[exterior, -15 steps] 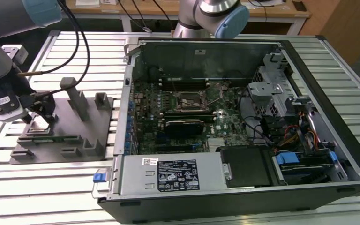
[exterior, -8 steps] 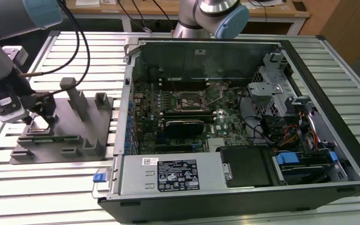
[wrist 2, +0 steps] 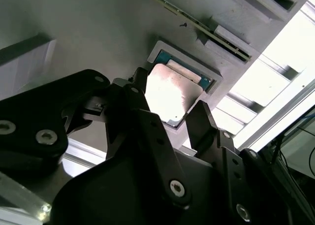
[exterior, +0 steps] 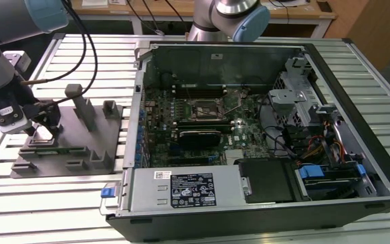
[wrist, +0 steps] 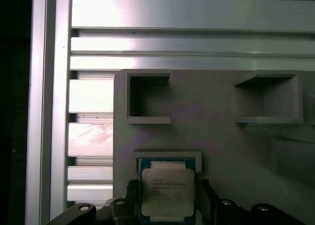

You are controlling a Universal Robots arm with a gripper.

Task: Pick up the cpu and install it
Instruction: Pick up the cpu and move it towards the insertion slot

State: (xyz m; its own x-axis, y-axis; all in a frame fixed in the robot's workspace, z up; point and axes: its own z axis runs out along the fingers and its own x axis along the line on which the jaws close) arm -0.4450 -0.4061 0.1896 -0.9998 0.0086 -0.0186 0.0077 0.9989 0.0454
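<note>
The claw [exterior: 41, 128] hangs low over the grey fixture [exterior: 79, 152] on the slatted desk [exterior: 39, 208], to the exterior view's left of the open computer case [exterior: 215, 66]. Its jaws are spread, straddling the cpu [wrist: 167, 191] without gripping it; the first wrist view shows a gap on each side. The cpu lies flat in its shallow square pocket in the fixture.

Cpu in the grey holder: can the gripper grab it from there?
Probably yes. The gripper is open, with a finger on either side of the cpu in the grey fixture's recess, and nothing covers its top.
</note>
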